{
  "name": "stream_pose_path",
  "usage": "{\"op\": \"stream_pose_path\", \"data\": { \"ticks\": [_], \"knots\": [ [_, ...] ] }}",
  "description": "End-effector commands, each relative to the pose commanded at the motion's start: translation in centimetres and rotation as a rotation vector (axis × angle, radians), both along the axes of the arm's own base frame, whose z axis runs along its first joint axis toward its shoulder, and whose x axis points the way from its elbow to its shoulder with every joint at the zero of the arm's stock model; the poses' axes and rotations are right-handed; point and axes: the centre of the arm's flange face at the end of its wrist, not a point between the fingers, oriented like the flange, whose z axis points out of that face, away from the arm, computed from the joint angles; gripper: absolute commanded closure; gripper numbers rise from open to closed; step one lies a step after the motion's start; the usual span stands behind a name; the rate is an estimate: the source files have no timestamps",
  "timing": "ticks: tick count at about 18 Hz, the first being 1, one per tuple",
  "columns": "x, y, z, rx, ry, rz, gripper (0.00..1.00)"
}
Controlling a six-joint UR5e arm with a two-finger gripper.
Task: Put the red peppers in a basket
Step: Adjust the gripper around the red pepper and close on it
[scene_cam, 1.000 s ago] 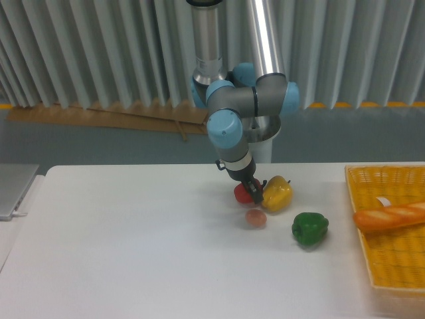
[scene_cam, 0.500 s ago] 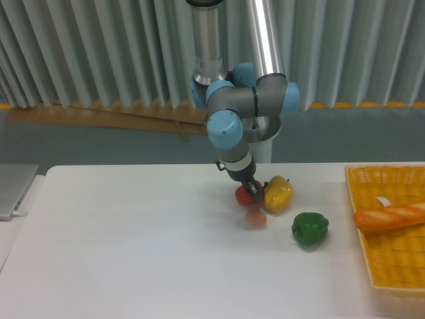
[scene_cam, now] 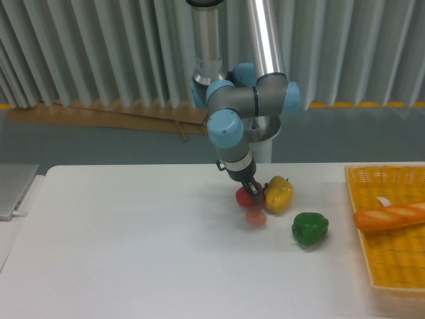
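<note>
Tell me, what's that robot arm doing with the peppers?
The robot arm's tool is down at the red pepper, right beside the yellow pepper. It seems to be gripping the red one, though the tool hides the contact. The green pepper sits apart on the table. The yellow basket at the right holds a bread loaf, no pepper yet.

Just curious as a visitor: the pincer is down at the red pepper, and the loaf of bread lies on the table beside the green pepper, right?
Not quite. The camera view shows the bread lying in the yellow basket, not on the table. The rest holds: the pincer is at the red pepper.
</note>
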Motion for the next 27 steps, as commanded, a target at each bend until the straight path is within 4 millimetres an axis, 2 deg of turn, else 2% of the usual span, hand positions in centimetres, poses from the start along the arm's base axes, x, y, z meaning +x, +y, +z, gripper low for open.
{"op": "stream_pose_path", "data": {
  "ticks": [2,3,4,7,10,20,21,22,24,26,27],
  "knots": [
    [0.0,0.0,0.0,0.000,0.002,0.006,0.46],
    [0.0,0.0,0.0,0.002,0.006,0.022,0.16],
    [0.0,0.0,-0.2,-0.003,0.010,0.030,0.00],
    [0.1,0.4,-0.5,0.015,0.030,0.034,0.00],
    [0.5,0.3,-2.2,-0.012,0.010,0.030,0.00],
    [0.6,0.0,-2.4,-0.028,0.020,0.026,0.00],
    [0.5,0.0,-2.5,-0.030,0.021,0.030,0.19],
    [0.6,0.0,-2.5,-0.031,0.020,0.028,0.28],
    [0.5,0.0,-2.4,-0.028,0.022,0.030,0.37],
    [0.5,0.0,-2.4,-0.028,0.022,0.030,0.41],
    [0.4,0.0,-2.3,-0.027,0.023,0.031,0.49]
  ]
}}
